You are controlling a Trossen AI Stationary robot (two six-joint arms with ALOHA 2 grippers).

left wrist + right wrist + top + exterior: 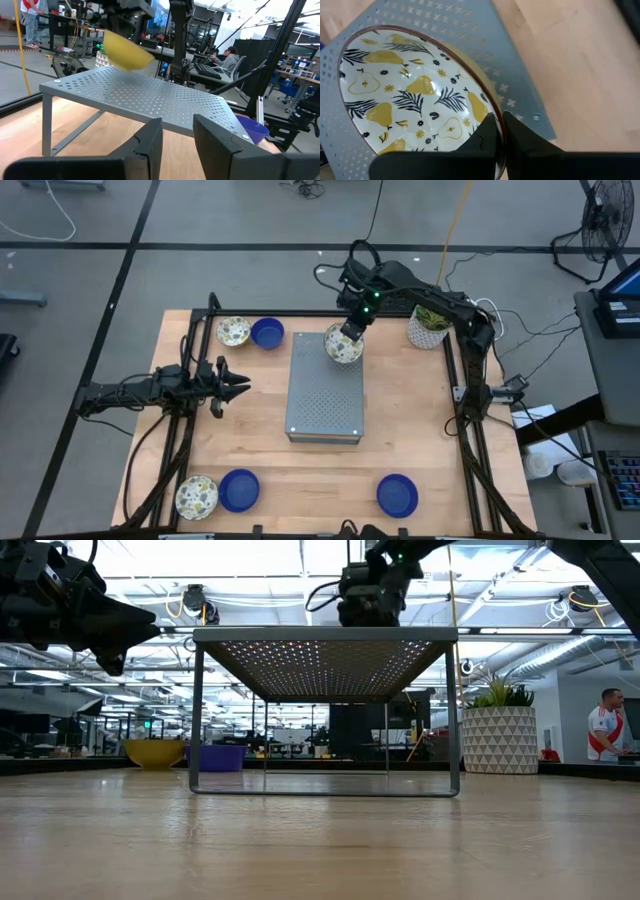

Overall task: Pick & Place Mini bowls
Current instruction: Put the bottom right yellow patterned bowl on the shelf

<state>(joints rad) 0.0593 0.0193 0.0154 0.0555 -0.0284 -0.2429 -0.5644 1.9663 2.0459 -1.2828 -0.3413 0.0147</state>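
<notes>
My right gripper (pixel 350 332) is shut on a cream-white mini bowl (pixel 343 345) with yellow pears and dark leaves inside (pixel 415 90) and a yellow outside (pixel 127 52). It hangs over the far right part of a grey perforated metal shelf (pixel 325 395). My left gripper (pixel 243 385) waits open, left of the shelf. Another patterned bowl (pixel 233 332) and a blue bowl (pixel 267 333) sit on their bases at the far left. A patterned bowl (pixel 197 497) and a blue one (pixel 239 490) sit near left. A third blue bowl (pixel 397 495) sits near right. My right gripper pinches the patterned bowl by its rim (pixel 487 107), one finger inside the bowl and one outside (pixel 520 127). It comes slanting down from the table's far side. The bowl is tilted over the shelf top (pixel 515 75); whether it touches the shelf I cannot tell.
A white patterned pot with a green plant (pixel 430 327) stands at the far right, close to my right arm. The shelf stands on thin legs (pixel 196 720) with open room beneath. A dark frame (pixel 455 380) borders the table. A person (pixel 605 730) stands in the room beyond.
</notes>
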